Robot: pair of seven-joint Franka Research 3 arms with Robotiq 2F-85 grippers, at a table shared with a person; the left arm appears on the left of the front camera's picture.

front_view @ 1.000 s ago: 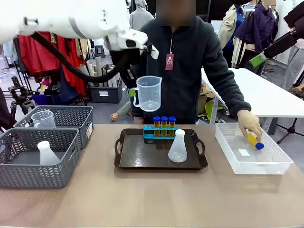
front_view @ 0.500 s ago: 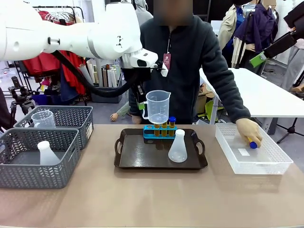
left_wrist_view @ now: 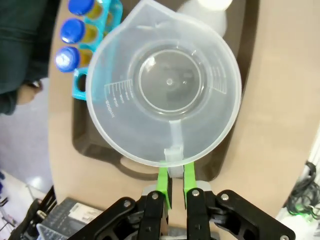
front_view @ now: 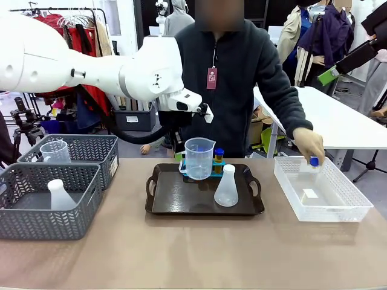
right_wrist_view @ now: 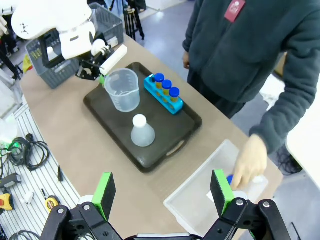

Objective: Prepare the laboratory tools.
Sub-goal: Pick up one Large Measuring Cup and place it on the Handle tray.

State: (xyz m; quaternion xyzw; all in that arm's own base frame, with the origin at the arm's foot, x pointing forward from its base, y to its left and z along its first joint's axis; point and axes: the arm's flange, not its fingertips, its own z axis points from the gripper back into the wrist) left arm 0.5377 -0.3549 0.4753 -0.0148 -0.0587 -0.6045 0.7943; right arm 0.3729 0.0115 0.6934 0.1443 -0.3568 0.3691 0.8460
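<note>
Green pads of the left gripper (left_wrist_view: 173,181) pinch the handle of the clear beaker (left_wrist_view: 164,85), which hangs upright over the dark tray (front_view: 175,196) — just in front of the blue rack (right_wrist_view: 164,95) holding three blue-capped tubes (right_wrist_view: 166,85). Beside it on the tray stands the white conical flask (front_view: 226,187). The right gripper (right_wrist_view: 162,191) is spread wide, high above the table. Farther right, the person's hand (front_view: 309,145) lifts a fourth tube (front_view: 314,161) over the clear bin (front_view: 338,208).

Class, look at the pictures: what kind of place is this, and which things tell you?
Probably a robot test room staged as a lab bench: a tray with a flask and capped tubes, a beaker in the left gripper, clothes racks behind.
</note>
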